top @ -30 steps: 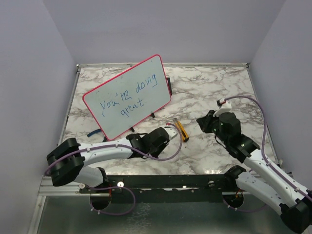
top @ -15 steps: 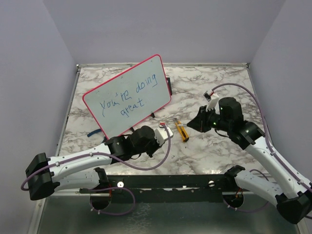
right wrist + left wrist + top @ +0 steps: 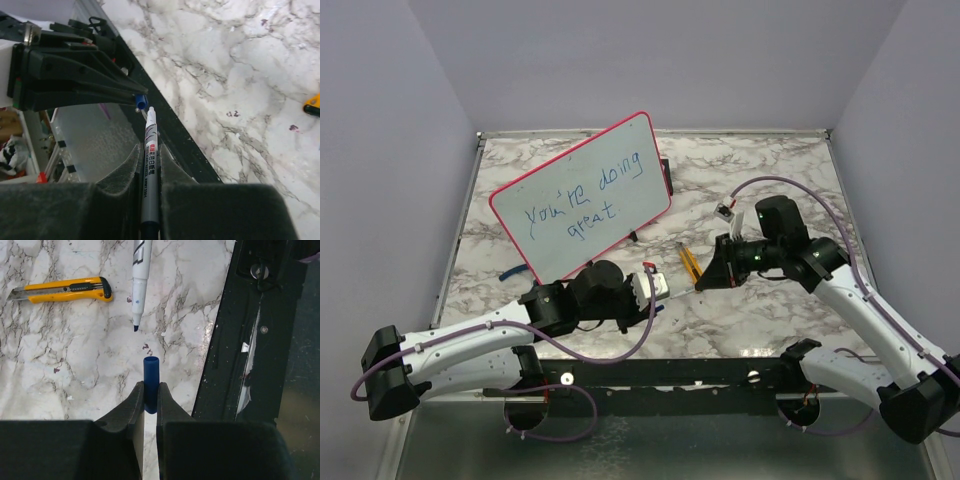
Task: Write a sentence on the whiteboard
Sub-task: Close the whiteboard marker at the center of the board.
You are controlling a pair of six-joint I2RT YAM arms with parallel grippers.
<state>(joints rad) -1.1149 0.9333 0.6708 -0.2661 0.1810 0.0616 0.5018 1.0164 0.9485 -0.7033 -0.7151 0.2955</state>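
Top view: whiteboard (image 3: 640,195) propped tilted in upper left of the marble table (image 3: 770,180), sentence (image 3: 575,205) "you're doing great" in blue, two lines. Both grippers meet at frame centre, below the board. Left gripper (image 3: 150,390) jaws pinching blue cap (image 3: 151,377), open end facing out. Right gripper (image 3: 149,152) jaws pinching marker (image 3: 149,165), cap off, tip pointing at the cap, just short of it, not touching. Yellow utility knife (image 3: 62,289) lies flat on the table near the marker, upper left in left wrist view.
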